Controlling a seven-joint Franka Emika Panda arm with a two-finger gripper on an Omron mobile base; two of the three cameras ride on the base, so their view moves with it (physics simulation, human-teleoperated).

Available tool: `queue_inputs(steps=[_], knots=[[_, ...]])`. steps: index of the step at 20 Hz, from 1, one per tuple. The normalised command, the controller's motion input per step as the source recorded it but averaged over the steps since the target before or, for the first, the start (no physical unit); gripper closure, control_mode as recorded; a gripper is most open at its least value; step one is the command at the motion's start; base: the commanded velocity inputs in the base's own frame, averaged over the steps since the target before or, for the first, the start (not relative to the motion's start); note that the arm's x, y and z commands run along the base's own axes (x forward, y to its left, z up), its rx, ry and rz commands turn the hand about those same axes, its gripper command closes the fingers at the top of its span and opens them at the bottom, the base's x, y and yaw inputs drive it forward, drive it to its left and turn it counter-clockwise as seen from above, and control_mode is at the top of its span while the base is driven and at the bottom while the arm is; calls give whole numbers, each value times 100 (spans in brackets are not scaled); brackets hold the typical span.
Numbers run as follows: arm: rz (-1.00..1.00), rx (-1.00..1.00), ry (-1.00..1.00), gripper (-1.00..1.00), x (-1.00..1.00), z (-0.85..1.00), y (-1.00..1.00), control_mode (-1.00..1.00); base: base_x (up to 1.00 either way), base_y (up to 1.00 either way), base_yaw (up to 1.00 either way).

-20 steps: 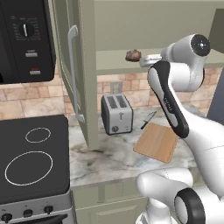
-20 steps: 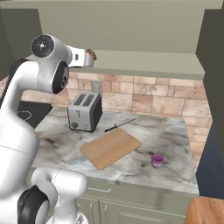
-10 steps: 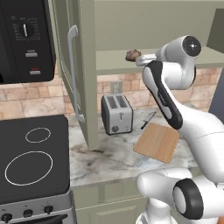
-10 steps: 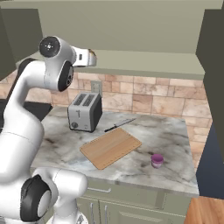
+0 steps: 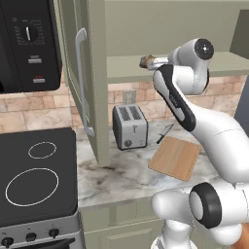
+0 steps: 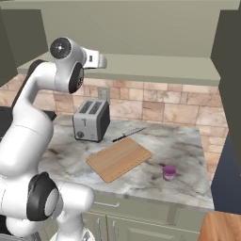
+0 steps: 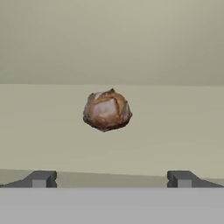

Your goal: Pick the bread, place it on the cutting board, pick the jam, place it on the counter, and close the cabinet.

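The bread (image 7: 107, 110), a lumpy brown roll, sits on the shelf of the open sage-green cabinet (image 5: 80, 82); the left base view has it (image 5: 144, 62) just left of my hand. My gripper (image 7: 111, 179) faces the roll a short way off, open, with one dark fingertip on each side and nothing between them. From the right base view the gripper (image 6: 102, 61) reaches up to the shelf edge. The purple jam (image 6: 169, 172) stands on the marbled counter (image 6: 188, 141), to the right of the wooden cutting board (image 6: 119, 158), which lies bare.
A silver toaster (image 5: 130, 126) stands against the brick wall, with a black knife (image 5: 164, 133) between it and the board. The open cabinet door hangs over the counter's left end. A black stove top (image 5: 36, 175) and a microwave (image 5: 26, 44) are at the left.
The hand has swung in along the shelf and closed most of the distance to the bread. The jaws stayed open. Bread, jam and board have not moved.
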Motion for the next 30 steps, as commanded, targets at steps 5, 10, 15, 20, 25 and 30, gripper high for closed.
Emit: queue_inputs(steps=[5, 10, 15, 20, 25, 30], knots=[[0, 0, 0, -100, 42, 0, 0, -100, 0, 0, 0], [0, 0, 0, -100, 37, 0, 6, -100, 0, 0, 0], [0, 0, 0, -100, 32, 0, 6, -100, 0, 0, 0], [0, 0, 0, -100, 30, -3, 3, -100, 0, 0, 0], [0, 0, 0, -100, 29, -6, 1, -100, 0, 0, 0], [0, 0, 0, -100, 21, -12, 1, -100, 0, 0, 0]])
